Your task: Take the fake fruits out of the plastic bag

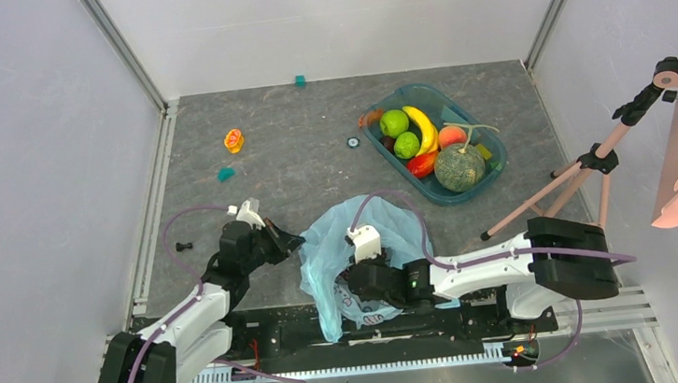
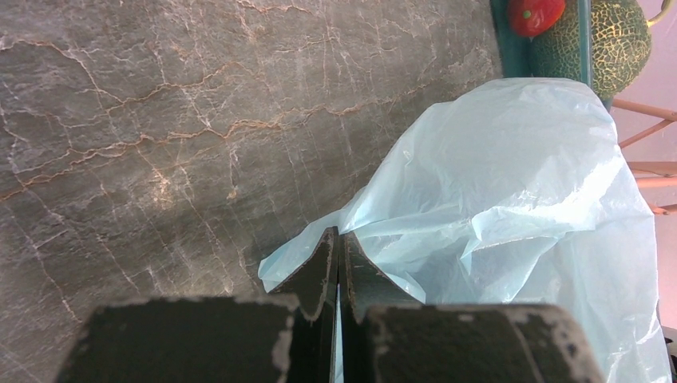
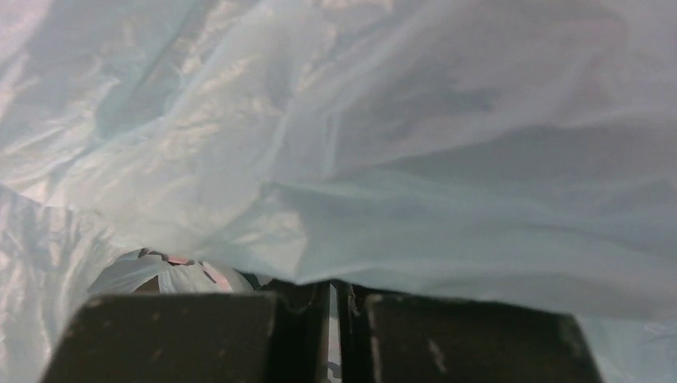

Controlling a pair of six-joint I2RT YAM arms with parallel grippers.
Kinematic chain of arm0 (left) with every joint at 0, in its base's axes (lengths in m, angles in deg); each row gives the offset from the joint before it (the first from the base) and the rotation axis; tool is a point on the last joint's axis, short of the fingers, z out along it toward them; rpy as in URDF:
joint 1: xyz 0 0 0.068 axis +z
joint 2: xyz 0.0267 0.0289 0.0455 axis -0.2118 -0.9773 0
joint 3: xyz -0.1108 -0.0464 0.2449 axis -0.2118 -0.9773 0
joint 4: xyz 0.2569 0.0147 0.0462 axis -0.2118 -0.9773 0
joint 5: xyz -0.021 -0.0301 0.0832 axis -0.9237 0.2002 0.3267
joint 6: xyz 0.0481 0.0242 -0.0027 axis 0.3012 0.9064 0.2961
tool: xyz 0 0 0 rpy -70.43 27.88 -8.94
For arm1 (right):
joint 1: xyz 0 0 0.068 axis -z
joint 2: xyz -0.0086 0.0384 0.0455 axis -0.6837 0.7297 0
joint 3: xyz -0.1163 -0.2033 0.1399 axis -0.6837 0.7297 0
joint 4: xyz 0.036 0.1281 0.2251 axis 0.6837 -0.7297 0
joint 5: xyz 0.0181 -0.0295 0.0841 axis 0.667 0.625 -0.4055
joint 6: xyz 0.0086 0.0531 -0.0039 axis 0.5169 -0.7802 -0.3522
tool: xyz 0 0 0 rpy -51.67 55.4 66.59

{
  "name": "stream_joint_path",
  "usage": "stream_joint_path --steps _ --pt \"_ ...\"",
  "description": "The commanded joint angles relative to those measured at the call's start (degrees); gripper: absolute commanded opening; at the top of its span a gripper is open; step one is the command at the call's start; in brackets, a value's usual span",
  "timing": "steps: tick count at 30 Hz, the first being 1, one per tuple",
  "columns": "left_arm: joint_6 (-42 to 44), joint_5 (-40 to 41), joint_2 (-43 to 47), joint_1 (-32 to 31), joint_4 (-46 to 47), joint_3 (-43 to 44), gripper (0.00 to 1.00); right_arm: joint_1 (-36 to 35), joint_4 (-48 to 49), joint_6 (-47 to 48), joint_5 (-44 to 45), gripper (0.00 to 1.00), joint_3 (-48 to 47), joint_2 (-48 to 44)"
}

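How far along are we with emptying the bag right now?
Looks done: the netted grey-green melon, green apple and pinkish-orange peach lie in the teal plastic tray. In hand: the left gripper pinches the edge of the crinkly light-blue plastic bag; the right gripper is shut under its folds. Left: no fruit shows in the bag; confirm it is empty.

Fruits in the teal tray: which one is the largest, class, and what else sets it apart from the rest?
The grey-green melon, at the near right end of the tray. It alone has netted skin and a long pale stem; the banana and peach are smaller and smooth.
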Motion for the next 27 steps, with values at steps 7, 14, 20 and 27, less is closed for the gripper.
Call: stream_joint_path --steps 7,14,20,27 --pt "-1.09 -0.61 0.74 -0.07 0.58 -0.14 0.02 0.29 1.52 1.3 1.34 0.0 3.18 -7.05" --pt "-1.01 -0.17 0.73 -0.02 0.52 -0.05 0.02 0.29 3.62 5.79 -1.04 0.0 6.29 -17.49" --pt "-1.1 0.09 0.59 0.03 0.55 -0.15 0.02 0.29 2.53 10.77 -5.48 0.0 5.68 -24.0" --pt "-1.23 0.61 0.55 -0.01 0.32 -0.14 0.02 0.32 -3.58 14.19 -8.67 0.0 2.54 -29.74"
